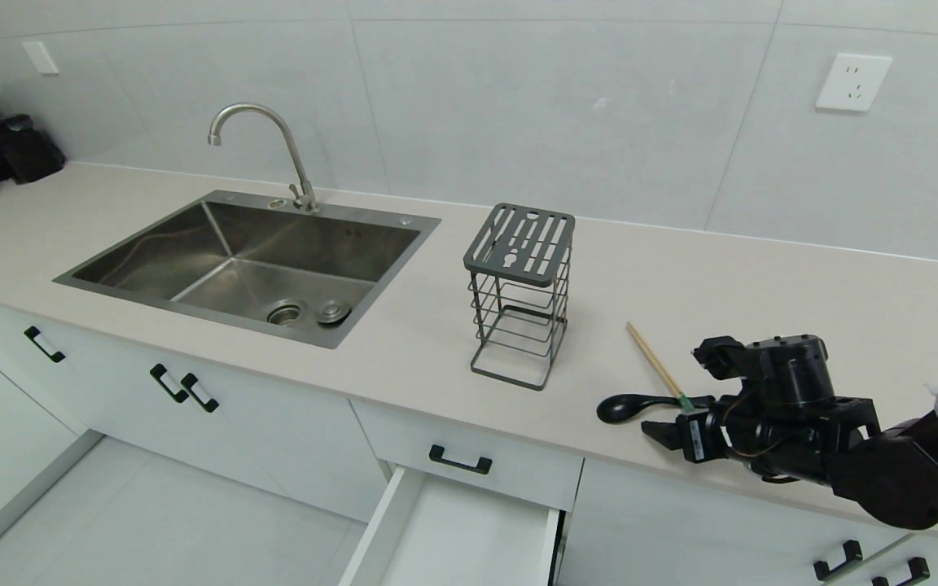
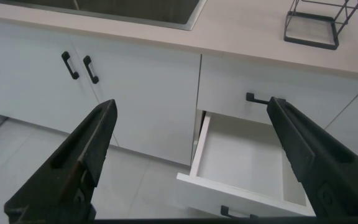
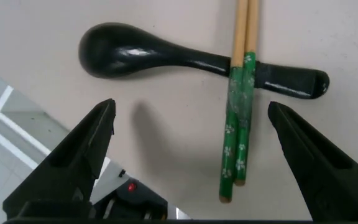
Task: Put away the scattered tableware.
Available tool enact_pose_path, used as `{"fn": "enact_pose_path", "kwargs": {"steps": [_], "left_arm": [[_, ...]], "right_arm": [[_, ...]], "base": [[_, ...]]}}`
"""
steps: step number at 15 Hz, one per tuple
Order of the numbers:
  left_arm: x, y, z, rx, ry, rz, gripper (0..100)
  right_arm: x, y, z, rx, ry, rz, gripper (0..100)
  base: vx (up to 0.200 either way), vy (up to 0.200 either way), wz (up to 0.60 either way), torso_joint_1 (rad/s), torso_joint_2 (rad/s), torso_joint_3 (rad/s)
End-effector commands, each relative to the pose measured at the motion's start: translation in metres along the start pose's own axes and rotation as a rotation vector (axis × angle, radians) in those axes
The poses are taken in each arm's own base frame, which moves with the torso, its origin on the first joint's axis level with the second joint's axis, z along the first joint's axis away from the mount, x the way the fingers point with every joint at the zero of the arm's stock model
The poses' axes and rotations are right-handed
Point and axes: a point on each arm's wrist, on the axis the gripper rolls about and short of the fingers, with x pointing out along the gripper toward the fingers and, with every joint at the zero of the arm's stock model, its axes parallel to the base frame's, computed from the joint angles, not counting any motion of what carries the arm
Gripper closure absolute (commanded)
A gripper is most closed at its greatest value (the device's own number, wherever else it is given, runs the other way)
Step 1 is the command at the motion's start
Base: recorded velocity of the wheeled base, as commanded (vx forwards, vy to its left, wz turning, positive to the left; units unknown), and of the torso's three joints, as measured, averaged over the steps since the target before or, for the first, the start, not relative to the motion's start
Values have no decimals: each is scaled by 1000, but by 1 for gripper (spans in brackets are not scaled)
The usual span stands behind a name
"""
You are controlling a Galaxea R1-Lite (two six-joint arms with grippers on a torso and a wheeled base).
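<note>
As nothing had yet gone into the wire rack (image 1: 522,293), whose slotted top and tiers looked bare, the tidying appeared to be at its very start, with every piece left to collect. The black spoon (image 1: 628,405) and the pair of chopsticks (image 1: 655,366) both lay on the counter to the right of the rack and nearer the front edge than its base, well apart from it. The spoon's long axis ran roughly along that edge, its bowl turned toward the rack and its handle away from it. The chopsticks lay side by side across the handle, resting on top of it; their green-patterned ends pointed to the front edge, and their bare tips pointed back toward the wall and slightly toward the rack. The right gripper (image 1: 671,388) hung low over the crossing point, on the far side of the pieces from the rack, its fingers spread wide and touching neither piece, so a grasp seemed the likely next step. The left gripper (image 2: 191,104), also spread and holding nothing, hung off the counter, below and in front of the rack, with the open drawer (image 2: 247,162) ahead and to the right. What showed of the drawer's inside was bare. The sink (image 1: 249,260) sat on the rack's other side.
</note>
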Motion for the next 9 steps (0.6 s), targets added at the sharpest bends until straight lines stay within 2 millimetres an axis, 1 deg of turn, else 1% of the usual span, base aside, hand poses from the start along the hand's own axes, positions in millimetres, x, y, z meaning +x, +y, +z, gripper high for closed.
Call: {"fn": "enact_pose_path", "kwargs": {"steps": [1, 6, 8, 9], "left_arm": [[0, 0, 0, -1, 1, -1, 0], [0, 0, 0, -1, 1, 0, 0], [0, 0, 0, -1, 1, 0, 0], [0, 0, 0, -1, 3, 0, 0]], "right_arm": [[4, -2, -1, 8, 3, -34, 100], [4, -11, 2, 40, -13, -122, 100], [-2, -14, 8, 53, -38, -142, 100], [-9, -13, 14, 54, -67, -139, 100]], "base": [[0, 0, 0, 0, 0, 0], [0, 0, 0, 0, 0, 0], [0, 0, 0, 0, 0, 0], [0, 0, 0, 0, 0, 0]]}}
